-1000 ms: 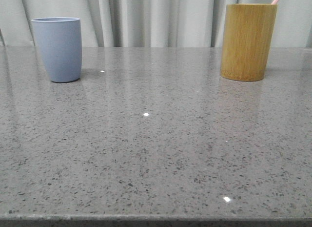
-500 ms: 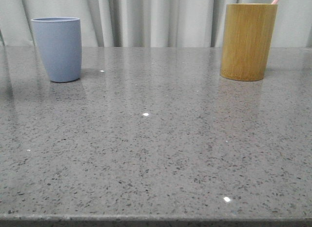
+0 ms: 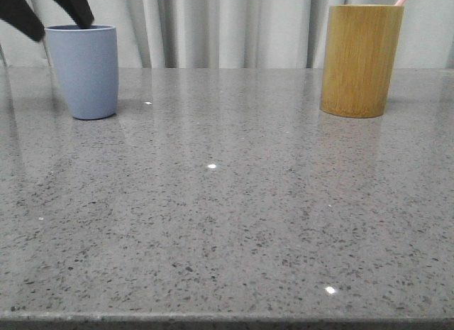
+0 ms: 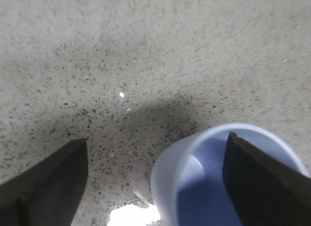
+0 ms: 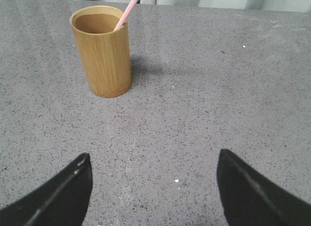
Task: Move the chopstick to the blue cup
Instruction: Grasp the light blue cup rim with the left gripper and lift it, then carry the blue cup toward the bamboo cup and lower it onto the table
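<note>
Two cups stand well apart on the speckled grey table (image 3: pixel 227 223): the blue cup (image 3: pixel 85 71) at the far left and a tan wooden cup (image 3: pixel 360 60) at the far right. One pink chopstick (image 5: pixel 127 11) leans inside the wooden cup, its upper end poking above the rim; whether a second stick sits with it cannot be told. The left gripper (image 3: pixel 48 11) hangs just above the blue cup's rim with its dark fingers (image 4: pixel 46 187) spread wide and nothing between them, one finger over the cup's mouth and the other outside its wall. The right gripper (image 5: pixel 153 192) hangs near the wooden cup, on the robot's side of it, fingers likewise spread apart and empty.
</note>
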Tool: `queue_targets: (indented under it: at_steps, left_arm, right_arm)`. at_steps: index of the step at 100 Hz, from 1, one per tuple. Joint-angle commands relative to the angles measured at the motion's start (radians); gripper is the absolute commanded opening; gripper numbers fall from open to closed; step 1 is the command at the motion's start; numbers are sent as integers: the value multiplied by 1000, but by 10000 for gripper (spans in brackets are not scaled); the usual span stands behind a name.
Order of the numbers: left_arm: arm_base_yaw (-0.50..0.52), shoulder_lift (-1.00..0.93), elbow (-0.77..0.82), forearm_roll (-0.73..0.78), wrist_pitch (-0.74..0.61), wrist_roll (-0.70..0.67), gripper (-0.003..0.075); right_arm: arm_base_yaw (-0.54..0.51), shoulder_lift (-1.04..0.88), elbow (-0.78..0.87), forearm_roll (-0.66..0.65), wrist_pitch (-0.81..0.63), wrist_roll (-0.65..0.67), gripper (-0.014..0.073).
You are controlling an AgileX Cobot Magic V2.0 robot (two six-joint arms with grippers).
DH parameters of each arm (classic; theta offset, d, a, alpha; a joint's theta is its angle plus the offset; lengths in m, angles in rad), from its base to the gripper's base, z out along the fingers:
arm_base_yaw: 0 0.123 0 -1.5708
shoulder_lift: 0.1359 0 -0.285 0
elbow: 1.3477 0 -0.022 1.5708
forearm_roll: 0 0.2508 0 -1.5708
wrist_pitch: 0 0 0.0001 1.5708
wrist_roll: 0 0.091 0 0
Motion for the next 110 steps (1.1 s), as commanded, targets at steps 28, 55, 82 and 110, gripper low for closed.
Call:
queue_targets:
  at_steps: [28,55,82,110]
  left_arm:
    - [2,-17,-47,-34,4,-3,251]
    - [-9,-17,-59,-102,74,-3,-19]
    - [-161,-17,-174,-52,115,-13,-19]
    - [-372,23,-325,195,120,-119,-19]
  right_arm:
    - [2,11,-30,-16,-70,-8,539]
    - [2,11,-30,-16,-70,-8,539]
    - [2,11,-30,-17,-70,-8,539]
    - [2,11,-30,-29,-70,-8,539]
